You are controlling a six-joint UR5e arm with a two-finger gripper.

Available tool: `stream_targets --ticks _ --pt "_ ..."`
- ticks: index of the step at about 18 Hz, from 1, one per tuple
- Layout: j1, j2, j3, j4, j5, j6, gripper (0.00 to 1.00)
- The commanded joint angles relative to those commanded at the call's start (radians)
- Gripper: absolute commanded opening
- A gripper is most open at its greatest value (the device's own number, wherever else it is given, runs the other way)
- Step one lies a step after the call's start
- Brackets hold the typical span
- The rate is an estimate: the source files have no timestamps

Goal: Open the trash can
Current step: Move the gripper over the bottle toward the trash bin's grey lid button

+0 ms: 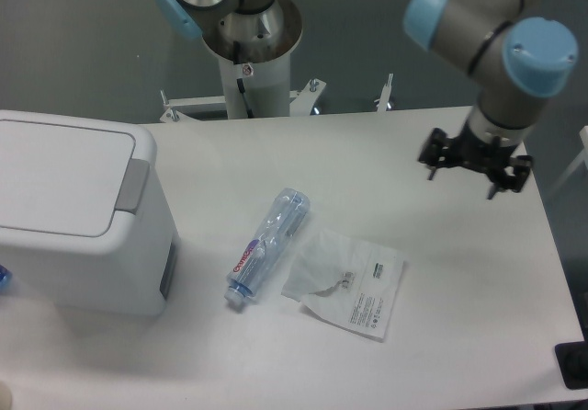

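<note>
gripper (476, 173): black two-finger tool hanging from the grey and blue arm (501, 42) over the right side of the table, holding nothing; it hovers above the surface, touching no object.
jaws: the short dark prongs stand apart with open space between them, nothing clamped.
trash can (78, 217): large white rounded box at the left edge of the table, far to the left of the jaws and a little nearer the camera; well apart from them.
lid (55, 176): flat white panel lying closed on top of the trash can.
latch tab (134, 186): grey rectangle on the lid's right edge, the side facing the jaws.
bottle (267, 244): clear plastic, lying on its side with a red and blue label, cap end pointing toward the camera; between the trash can and the jaws, nearer the trash can.
plastic bag (347, 282): crumpled clear packet with printed text, just right of the bottle, left of and nearer the camera than the jaws.
table (367, 153): white surface carrying all of these.
arm base (248, 33): white column behind the table, far left of the jaws.
</note>
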State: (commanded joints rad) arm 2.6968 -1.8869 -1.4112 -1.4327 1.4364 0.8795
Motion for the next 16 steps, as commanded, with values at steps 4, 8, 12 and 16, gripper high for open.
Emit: stream_targets --ticks 4,8,12,16 --pt "-0.047 0.026 -0.002 -0.018 -0.209 -0.169 1.00" --pt "-0.141 0.064 -0.003 -0.034 -0.223 -0.315 1.00" --pt "-0.216 0.098 -0.003 -0.060 -0.254 -0.393 1.00" --pt "-0.328 0.169 -0.015 -0.058 -0.350 -0.471 1.00"
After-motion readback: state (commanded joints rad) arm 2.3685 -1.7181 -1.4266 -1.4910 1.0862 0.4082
